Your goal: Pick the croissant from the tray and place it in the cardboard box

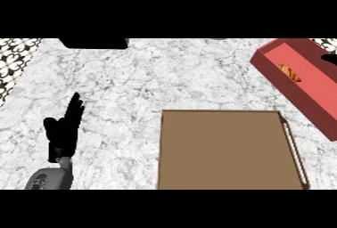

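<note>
1. croissant (289, 72): in red tray (316, 104), far right; likely light, flaky, crushable; take across its middle.
2. cardboard box (223, 149): near centre.
3. left hand (63, 129): near left, fingers straight, holding nothing.
4. right hand: only dark fingertips show, at the right edge over the red tray.

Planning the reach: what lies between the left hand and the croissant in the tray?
In the head view, bare marble counter, then the red tray's wall, separate left hand from croissant; the cardboard box sits below that line.

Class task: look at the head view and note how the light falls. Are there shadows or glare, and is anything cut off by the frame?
Head view: light is flat and even, with no glare on the marble counter; the red tray has a darker side wall, the croissant casts little shadow; the cardboard box runs off the lower edge; the left hand shows as a dark shape.
</note>
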`<state>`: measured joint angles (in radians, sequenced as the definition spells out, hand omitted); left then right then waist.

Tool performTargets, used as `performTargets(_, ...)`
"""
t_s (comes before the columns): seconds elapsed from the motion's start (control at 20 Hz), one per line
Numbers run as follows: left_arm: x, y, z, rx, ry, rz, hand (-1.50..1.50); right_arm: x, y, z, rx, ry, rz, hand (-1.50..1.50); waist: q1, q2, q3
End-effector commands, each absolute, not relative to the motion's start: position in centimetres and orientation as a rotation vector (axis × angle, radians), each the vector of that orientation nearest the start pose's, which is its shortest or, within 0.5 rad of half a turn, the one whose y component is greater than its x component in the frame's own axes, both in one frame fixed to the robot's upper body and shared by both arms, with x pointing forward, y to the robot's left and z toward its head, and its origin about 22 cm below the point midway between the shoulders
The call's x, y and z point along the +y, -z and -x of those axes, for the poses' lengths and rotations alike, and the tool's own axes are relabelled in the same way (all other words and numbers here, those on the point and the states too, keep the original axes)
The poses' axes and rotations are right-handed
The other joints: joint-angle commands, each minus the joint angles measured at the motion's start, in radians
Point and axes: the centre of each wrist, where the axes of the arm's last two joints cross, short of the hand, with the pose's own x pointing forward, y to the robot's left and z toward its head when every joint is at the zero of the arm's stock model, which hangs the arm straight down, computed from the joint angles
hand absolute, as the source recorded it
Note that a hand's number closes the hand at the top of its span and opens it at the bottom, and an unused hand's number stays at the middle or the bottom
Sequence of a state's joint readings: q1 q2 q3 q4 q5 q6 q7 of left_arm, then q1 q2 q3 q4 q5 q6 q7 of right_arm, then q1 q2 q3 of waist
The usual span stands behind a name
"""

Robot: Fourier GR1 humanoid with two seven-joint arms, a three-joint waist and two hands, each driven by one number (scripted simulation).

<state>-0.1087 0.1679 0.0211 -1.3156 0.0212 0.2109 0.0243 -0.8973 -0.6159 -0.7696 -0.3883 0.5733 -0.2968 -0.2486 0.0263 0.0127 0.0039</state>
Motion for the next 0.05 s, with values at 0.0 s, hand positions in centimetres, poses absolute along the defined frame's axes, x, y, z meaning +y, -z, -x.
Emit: performTargets(0.0,27.71,2.68,-26.02,-1.404,-0.033,-0.290,0.00,-47.43,-11.72,-37.15,-1.569,0.340,0.964,-1.50,-0.005,-0.004,-0.001)
